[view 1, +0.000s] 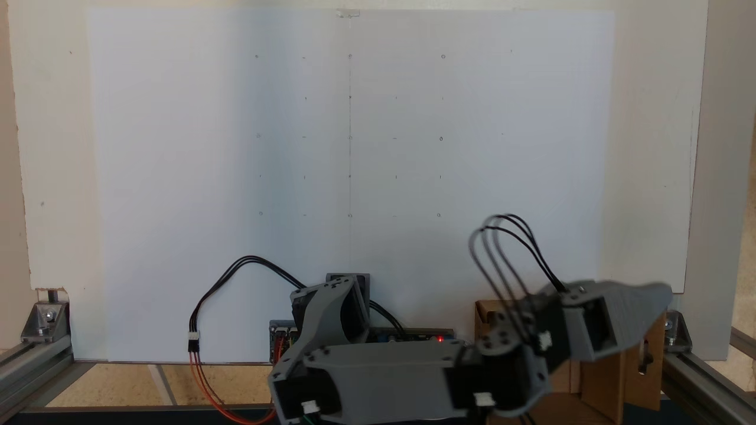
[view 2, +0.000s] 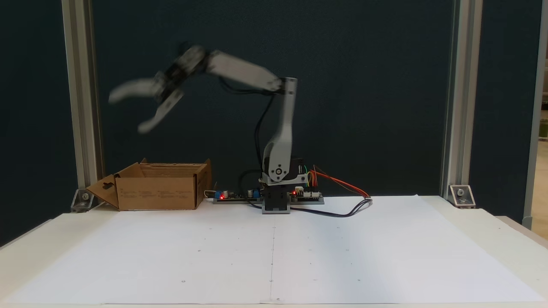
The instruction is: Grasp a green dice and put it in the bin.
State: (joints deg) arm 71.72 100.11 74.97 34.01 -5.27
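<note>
Hovering high above bin [view 2: 158,192], tool [view 2: 128,112] blurred, jaws part open, nothing seen between them | green dice not made out on white sheet [view 2: 274,252] or elsewhere; judged possibly inside bin, interior hidden | risk: if dice bounced out, empty retreat goes unnoticed

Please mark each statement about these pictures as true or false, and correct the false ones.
1. The hand is open, its two fingers spread apart. True.
2. The hand rests on the white paper. False: it is raised high in the air, above the bin.
3. The bin stands at the left of the arm's base in the fixed view from the front. True.
4. The hand holds a green cube. False: nothing is seen between its fingers.
5. The bin lies on its side. False: it stands upright with its flaps open.
</note>
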